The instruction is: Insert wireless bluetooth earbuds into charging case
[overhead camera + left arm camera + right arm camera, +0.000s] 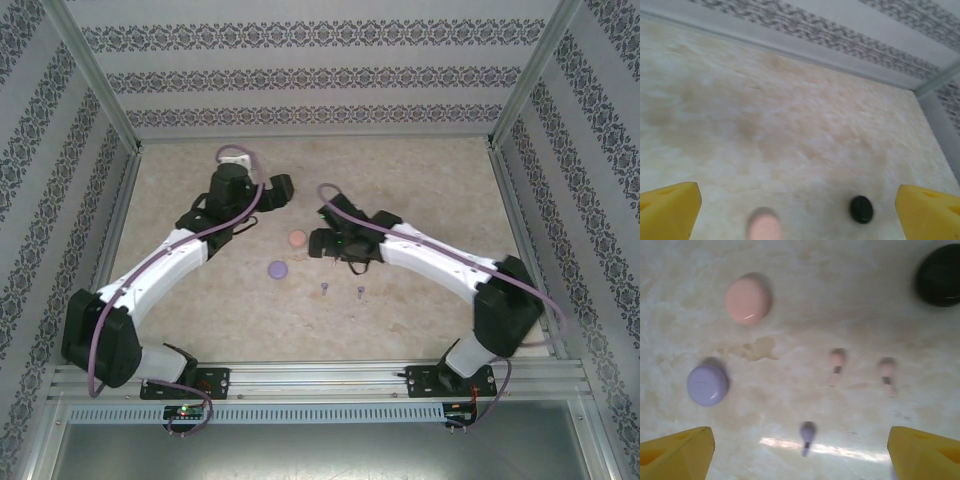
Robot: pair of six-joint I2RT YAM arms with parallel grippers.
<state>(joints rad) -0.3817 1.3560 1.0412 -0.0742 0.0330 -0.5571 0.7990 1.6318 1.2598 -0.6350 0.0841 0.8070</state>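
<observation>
In the right wrist view, two pale pink earbuds (836, 365) (887, 375) and one lilac earbud (807, 434) lie on the table. The lilac one is between my right gripper's (800, 440) open yellow fingers (675, 452), well below them. The round pink case (748, 297), lilac case (707, 385) and black case (940, 275) lie shut. From above, the pink case (296, 239), lilac case (277, 269) and two lilac earbuds (324, 288) (359, 291) show beside the right gripper (318, 241). My left gripper (283, 188) (797, 197) is open over bare table. A small black oval thing (861, 209) and a blurred pink shape (764, 226) lie below it; what they are I cannot tell.
The marble-patterned table (420, 170) is walled on three sides by patterned panels (300, 75). A metal rail (320, 378) runs along the near edge. The right arm (440, 262) covers part of the table's middle.
</observation>
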